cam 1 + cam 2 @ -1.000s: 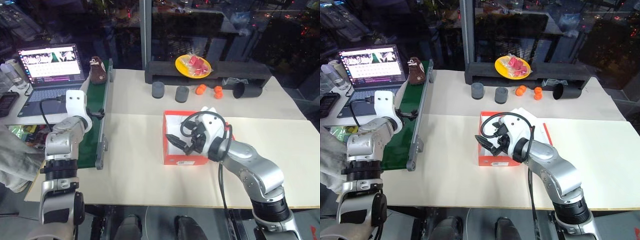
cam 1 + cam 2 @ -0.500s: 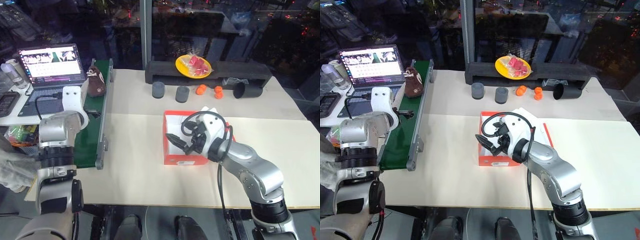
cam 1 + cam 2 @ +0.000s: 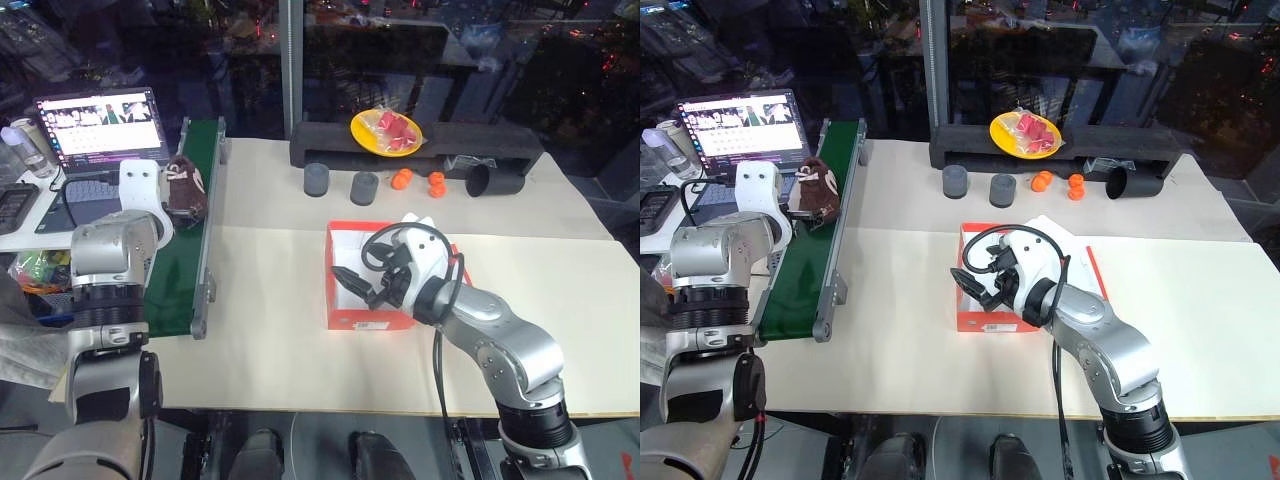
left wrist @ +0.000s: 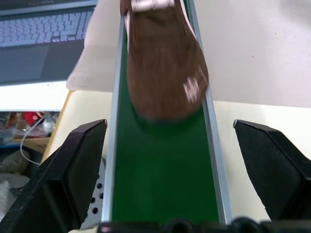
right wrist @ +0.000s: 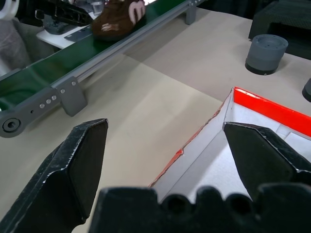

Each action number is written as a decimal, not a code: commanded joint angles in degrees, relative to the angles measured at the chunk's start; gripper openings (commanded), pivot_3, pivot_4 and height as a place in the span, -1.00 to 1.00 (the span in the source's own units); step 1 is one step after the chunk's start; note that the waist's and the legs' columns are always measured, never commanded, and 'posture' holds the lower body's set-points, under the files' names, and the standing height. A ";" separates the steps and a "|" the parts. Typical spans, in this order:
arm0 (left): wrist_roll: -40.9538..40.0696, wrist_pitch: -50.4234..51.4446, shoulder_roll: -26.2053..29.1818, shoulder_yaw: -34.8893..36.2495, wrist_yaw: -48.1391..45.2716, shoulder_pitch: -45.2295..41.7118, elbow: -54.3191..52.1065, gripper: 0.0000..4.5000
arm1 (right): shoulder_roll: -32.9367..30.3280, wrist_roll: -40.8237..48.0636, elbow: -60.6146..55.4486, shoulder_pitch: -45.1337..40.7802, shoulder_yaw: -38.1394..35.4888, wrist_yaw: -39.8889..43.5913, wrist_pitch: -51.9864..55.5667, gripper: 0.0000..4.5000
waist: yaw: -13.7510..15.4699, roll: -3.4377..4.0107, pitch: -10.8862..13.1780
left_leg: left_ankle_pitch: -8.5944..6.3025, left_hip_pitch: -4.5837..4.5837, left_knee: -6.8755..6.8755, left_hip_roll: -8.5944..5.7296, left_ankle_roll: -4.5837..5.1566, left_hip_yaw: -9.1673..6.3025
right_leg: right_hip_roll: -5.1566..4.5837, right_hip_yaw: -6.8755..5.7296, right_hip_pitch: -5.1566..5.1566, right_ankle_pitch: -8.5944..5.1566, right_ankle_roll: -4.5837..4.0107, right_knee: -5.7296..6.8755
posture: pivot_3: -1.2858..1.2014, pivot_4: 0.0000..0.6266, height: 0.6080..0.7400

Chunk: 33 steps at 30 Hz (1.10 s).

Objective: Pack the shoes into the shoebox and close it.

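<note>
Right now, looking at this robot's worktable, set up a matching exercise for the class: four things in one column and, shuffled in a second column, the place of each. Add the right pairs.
Things:
1. brown shoe
2. shoebox
3. yellow plate
4. laptop

Places:
A. on the black shelf at the table's far edge
B. off the table's left side, beyond the conveyor
C. on the green conveyor belt
D. mid-table, under the open right hand

Pairs: 1-C, 2-D, 3-A, 4-B
</note>
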 commanded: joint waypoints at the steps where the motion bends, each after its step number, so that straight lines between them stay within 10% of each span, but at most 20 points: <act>1: 0.71 -1.35 1.14 -0.12 -0.09 -1.62 -0.79 1.00 | 0.40 -0.13 -1.20 -0.31 -0.99 -0.43 -0.66 0.99 | 0.00 0.00 0.00 | 0.00 0.00 0.00 0.00 0.00 0.00 | 0.00 0.00 0.00 0.00 0.00 0.00 | 0.03 -0.52 1.00; 9: -0.47 1.95 -1.82 -0.53 -0.60 1.70 -0.44 1.00 | 1.04 -0.10 -1.36 -0.41 -1.27 -1.23 -0.64 0.99 | 0.01 0.00 0.00 | 0.00 0.01 0.00 -0.01 0.00 0.00 | 0.00 0.00 0.01 0.00 0.00 0.01 | 0.03 -0.52 1.00; 19: -1.02 2.93 -3.30 0.76 -0.41 1.63 -3.31 -0.34 | 0.90 -0.66 -0.98 -0.35 -1.37 -1.64 -0.78 1.00 | 0.45 0.00 0.00 | 0.04 0.02 0.10 -0.05 -0.05 -0.04 | -0.03 -0.01 0.04 0.00 0.00 0.14 | 0.03 -0.52 1.00; 29: -1.06 2.27 -3.77 1.42 0.08 1.36 -2.54 -0.34 | 1.47 -1.21 -0.80 -0.59 -1.81 -1.94 -0.86 1.00 | 0.44 -0.01 0.00 | 0.07 0.04 0.15 -0.07 -0.09 -0.06 | -0.03 0.00 0.02 -0.01 0.00 0.30 | 0.03 -0.52 1.00; 33: -1.08 0.85 -3.95 1.64 -0.17 1.44 -2.55 -0.73 | 1.40 -1.34 -0.72 -0.59 -1.90 -2.04 -0.80 1.00 | 0.38 -0.01 0.00 | 0.09 0.04 0.15 -0.08 -0.12 -0.08 | -0.03 0.00 0.01 -0.01 0.00 0.35 | 0.03 -0.52 1.00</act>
